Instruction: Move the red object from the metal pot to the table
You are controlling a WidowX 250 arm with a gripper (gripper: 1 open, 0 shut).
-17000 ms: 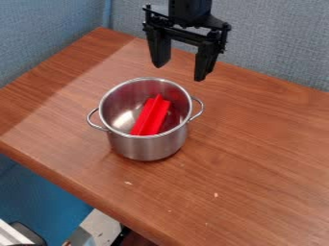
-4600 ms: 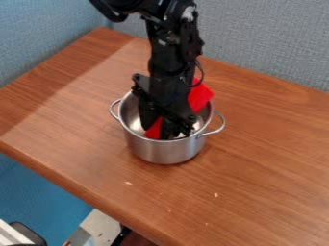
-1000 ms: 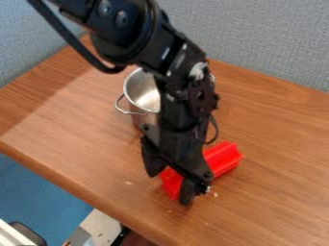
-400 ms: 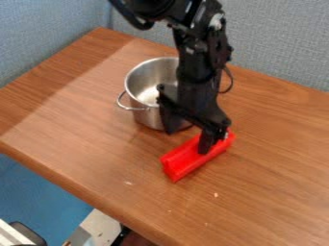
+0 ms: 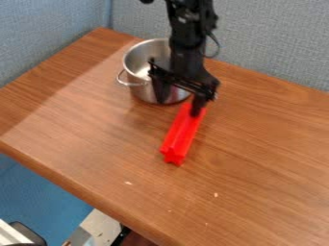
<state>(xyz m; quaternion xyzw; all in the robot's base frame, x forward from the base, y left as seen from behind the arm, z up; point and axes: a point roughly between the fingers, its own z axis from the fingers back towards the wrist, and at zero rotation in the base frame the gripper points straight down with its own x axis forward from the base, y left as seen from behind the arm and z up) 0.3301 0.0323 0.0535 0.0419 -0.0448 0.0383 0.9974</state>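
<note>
The red object (image 5: 182,137), a bright red bar, lies flat on the wooden table (image 5: 77,106) just in front of the metal pot (image 5: 138,69). My black gripper (image 5: 179,104) hangs fingers-down between the pot and the far end of the bar, open, with nothing between its fingers. One finger (image 5: 158,88) stands in front of the pot's wall. The other finger (image 5: 201,104) is right above the bar's far end, and I cannot tell whether it touches it. The arm hides the pot's right side and much of its inside.
A blue-grey wall runs behind the table. The table's rounded front edge (image 5: 90,187) drops off to the floor at the lower left. Bare wood lies left of and in front of the red bar.
The gripper has let go of the red bar and drawn back toward the pot. The bar now rests on the table, lying more lengthwise toward the front edge.
</note>
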